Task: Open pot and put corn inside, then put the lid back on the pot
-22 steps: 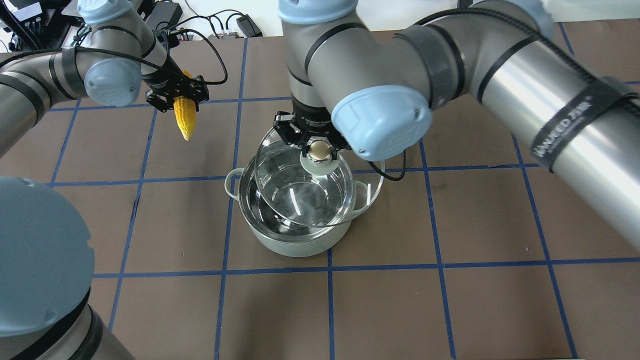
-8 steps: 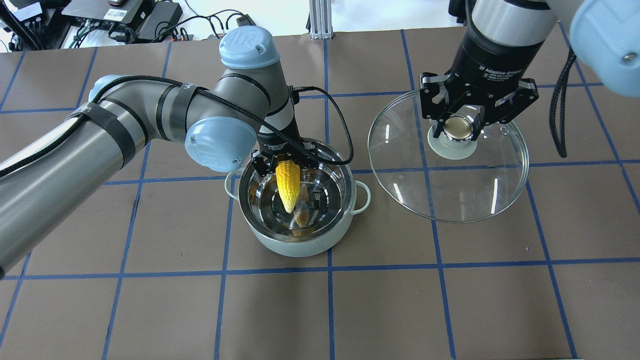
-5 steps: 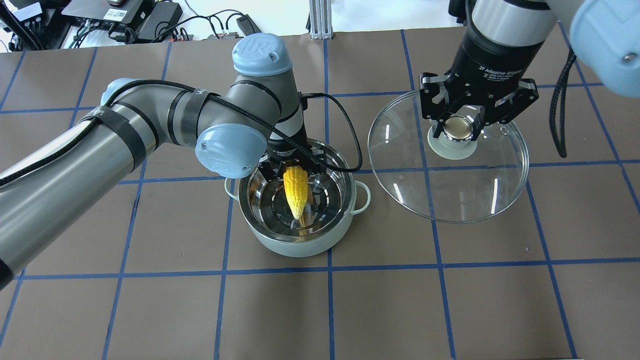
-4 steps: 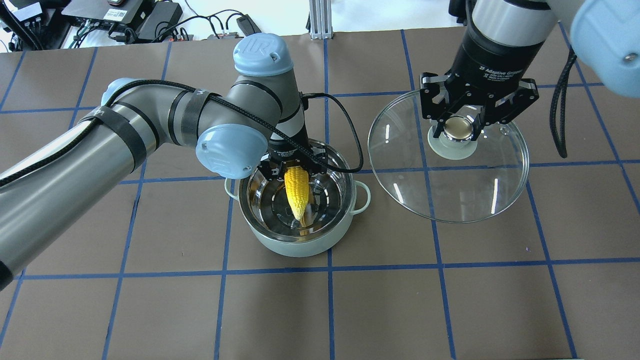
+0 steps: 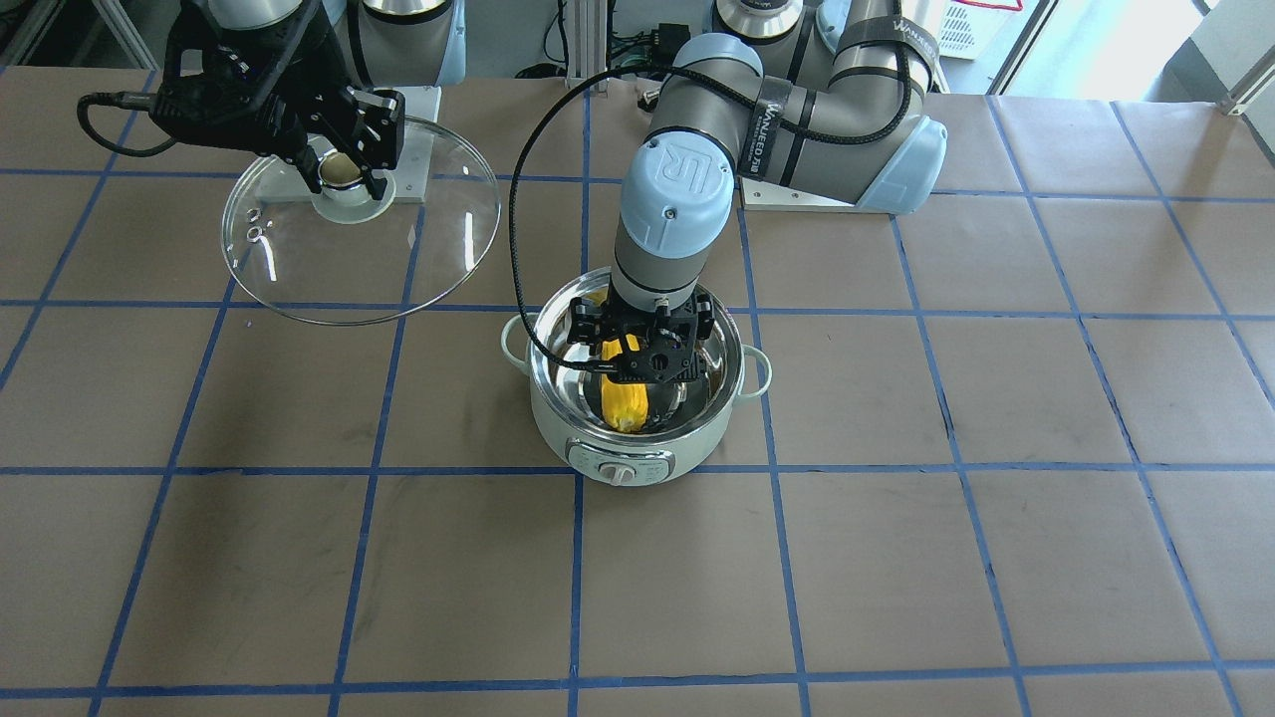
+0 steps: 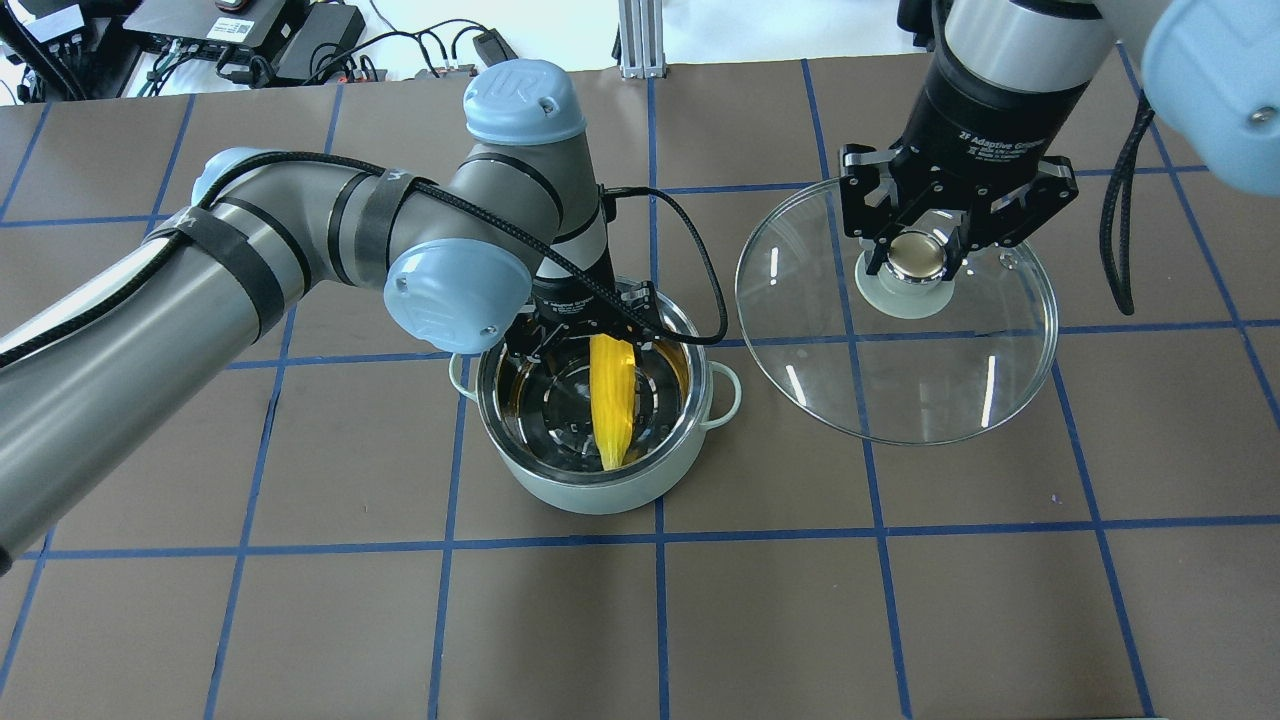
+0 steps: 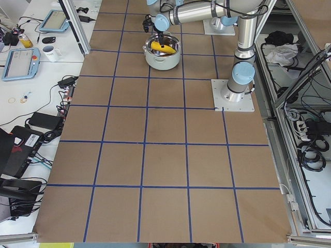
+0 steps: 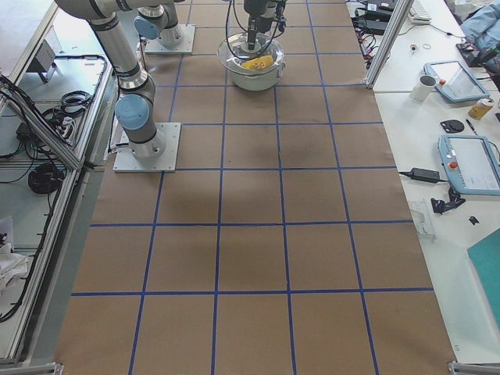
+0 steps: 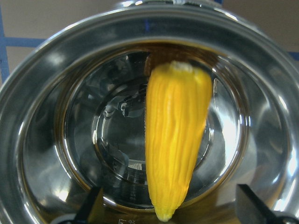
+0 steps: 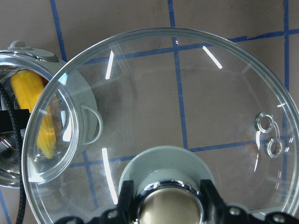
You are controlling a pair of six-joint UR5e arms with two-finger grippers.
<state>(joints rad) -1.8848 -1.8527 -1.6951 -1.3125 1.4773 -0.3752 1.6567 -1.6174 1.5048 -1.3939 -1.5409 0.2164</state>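
The mint-green pot (image 6: 560, 492) stands open at the table's middle, its dial facing away from the robot (image 5: 620, 472). The yellow corn (image 6: 611, 400) lies inside on the steel bottom, leaning against the wall; it also shows in the left wrist view (image 9: 175, 149). My left gripper (image 6: 585, 343) hangs just over the pot's opening, open, its fingers (image 9: 91, 207) wide apart and clear of the corn. My right gripper (image 6: 908, 258) is shut on the knob of the glass lid (image 6: 900, 385) and holds it level above the table, right of the pot.
The brown table with its blue tape grid (image 6: 660, 620) spreads around the pot. The left arm's cable (image 6: 690, 280) loops over the pot's far rim. Cables and boxes (image 6: 250, 40) lie beyond the far edge.
My left gripper has opened and let go of the corn, which has dropped from hanging point-down to lying in the pot. The right gripper and lid have not moved in the last second.
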